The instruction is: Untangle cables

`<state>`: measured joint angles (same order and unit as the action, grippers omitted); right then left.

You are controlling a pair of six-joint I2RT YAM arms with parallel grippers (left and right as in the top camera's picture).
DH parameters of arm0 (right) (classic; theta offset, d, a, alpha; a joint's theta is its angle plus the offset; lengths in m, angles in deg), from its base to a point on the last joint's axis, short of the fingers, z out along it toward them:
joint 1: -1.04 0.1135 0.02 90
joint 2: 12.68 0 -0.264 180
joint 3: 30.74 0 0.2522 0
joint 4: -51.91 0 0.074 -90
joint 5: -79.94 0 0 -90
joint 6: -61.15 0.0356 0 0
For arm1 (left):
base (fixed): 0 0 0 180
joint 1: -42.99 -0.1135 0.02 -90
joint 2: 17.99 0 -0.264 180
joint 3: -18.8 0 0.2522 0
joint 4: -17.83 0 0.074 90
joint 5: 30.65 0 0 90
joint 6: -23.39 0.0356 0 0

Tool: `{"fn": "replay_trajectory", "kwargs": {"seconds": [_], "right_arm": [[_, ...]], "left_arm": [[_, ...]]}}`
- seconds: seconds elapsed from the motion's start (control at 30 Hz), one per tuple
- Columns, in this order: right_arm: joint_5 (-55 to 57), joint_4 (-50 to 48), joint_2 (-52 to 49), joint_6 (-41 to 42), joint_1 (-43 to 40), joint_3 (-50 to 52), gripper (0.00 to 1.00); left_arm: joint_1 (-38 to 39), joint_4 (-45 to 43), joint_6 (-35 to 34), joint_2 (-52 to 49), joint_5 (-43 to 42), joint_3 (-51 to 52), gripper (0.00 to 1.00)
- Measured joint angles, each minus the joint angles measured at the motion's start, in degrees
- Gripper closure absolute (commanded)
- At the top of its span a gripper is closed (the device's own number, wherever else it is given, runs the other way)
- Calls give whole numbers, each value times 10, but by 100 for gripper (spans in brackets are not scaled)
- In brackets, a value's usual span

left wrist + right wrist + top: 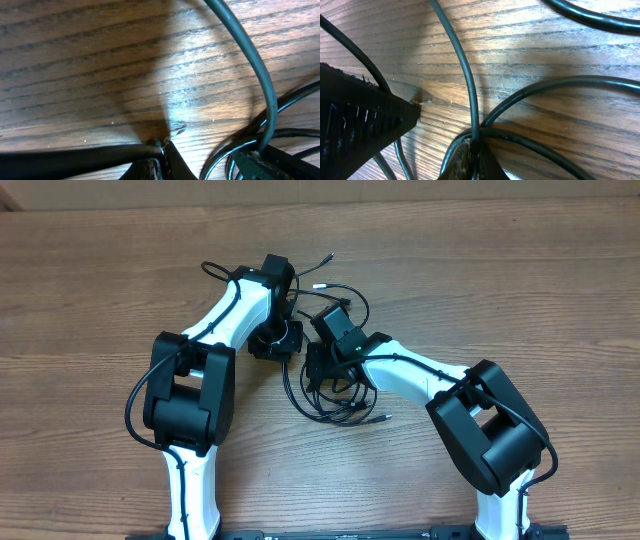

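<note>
The black cables (330, 418) lie tangled on the wooden table (500, 270) between the two arms. The left gripper (162, 150) is pinched tight on one strand. The right gripper (470, 155) is clamped on a strand too.

The cables (335, 402) lie tangled on the table (500, 270), between the left arm (190, 395) and the right arm (490, 425). The left fingers (175, 164) meet the tangle's left edge; the right fingers (457, 161) sit inside it, 1 cable between them.
</note>
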<state>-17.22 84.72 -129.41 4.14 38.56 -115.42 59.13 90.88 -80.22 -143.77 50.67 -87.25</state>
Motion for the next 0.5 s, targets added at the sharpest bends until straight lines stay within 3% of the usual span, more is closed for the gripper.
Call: {"fn": "replay_trajectory", "kwargs": {"seconds": [0.13, 0.3, 0.4, 0.5], "right_arm": [[-6, 3, 3, -7, 0, 0, 95], [-38, 14, 16, -37, -6, 0, 83], [-54, 15, 41, -50, -15, 0, 74], [-61, 14, 69, -59, -28, 0, 53]], "left_arm": [[0, 0, 0, 0, 0, 0, 92], [0, -1, 0, 0, 0, 0, 92], [0, -1, 0, 0, 0, 0, 92], [0, -1, 0, 0, 0, 0, 91]]}}
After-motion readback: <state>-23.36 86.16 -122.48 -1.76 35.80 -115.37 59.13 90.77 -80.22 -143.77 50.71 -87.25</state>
